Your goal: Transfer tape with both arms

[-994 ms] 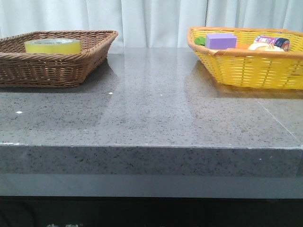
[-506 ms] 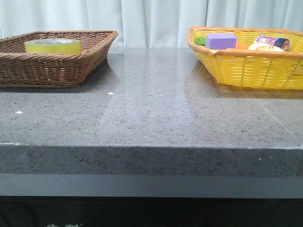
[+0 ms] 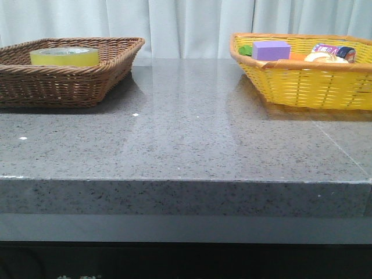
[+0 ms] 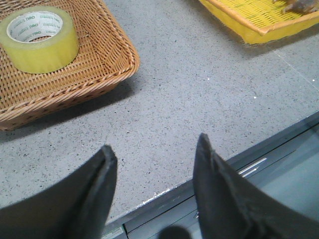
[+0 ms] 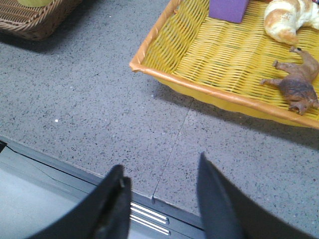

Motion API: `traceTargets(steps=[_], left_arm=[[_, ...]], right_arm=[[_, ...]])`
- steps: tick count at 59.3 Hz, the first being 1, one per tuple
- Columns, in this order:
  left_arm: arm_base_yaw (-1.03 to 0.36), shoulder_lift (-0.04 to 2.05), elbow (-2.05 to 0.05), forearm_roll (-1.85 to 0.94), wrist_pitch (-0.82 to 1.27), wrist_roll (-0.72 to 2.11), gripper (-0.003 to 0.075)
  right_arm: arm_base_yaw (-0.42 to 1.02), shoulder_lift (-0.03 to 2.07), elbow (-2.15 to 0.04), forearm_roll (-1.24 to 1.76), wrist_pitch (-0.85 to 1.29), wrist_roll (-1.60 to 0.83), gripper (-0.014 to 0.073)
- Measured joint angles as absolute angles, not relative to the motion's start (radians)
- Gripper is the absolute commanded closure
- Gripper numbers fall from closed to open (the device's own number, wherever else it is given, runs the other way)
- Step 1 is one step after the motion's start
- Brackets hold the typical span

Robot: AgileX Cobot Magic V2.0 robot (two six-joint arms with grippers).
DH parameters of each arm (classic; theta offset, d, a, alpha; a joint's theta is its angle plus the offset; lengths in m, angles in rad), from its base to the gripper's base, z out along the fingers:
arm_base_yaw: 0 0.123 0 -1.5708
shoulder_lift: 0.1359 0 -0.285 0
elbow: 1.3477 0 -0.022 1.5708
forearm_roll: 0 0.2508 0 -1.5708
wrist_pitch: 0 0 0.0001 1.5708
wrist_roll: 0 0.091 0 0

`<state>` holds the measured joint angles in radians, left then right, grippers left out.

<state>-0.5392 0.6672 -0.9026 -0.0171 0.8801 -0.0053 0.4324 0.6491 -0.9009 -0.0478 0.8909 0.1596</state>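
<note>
The yellow-green tape roll (image 3: 64,56) lies flat in the brown wicker basket (image 3: 75,81) at the table's back left. It also shows in the left wrist view (image 4: 39,39), with its pale core facing up. My left gripper (image 4: 155,144) is open and empty above the table's front edge, well short of the brown basket (image 4: 99,74). My right gripper (image 5: 160,167) is open and empty above the front edge, short of the yellow basket (image 5: 199,89). Neither arm shows in the front view.
The yellow basket (image 3: 308,87) at the back right holds a purple block (image 3: 271,50), a croissant (image 5: 289,19), a brown toy animal (image 5: 296,82) and other items. A corner of the brown basket (image 5: 35,20) shows in the right wrist view. Grey speckled tabletop (image 3: 186,133) lies between the baskets.
</note>
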Motion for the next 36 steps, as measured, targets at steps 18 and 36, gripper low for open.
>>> traceTargets(steps=[18, 36], left_arm=[[-0.539, 0.667, -0.900, -0.017, 0.869, -0.005, 0.0740], [-0.539, 0.667, -0.900, -0.023, 0.869, -0.007, 0.0740]], right_arm=[[0.432, 0.649, -0.901, -0.048, 0.892, 0.160, 0.0662], [0.432, 0.649, -0.901, -0.050, 0.892, 0.160, 0.0662]])
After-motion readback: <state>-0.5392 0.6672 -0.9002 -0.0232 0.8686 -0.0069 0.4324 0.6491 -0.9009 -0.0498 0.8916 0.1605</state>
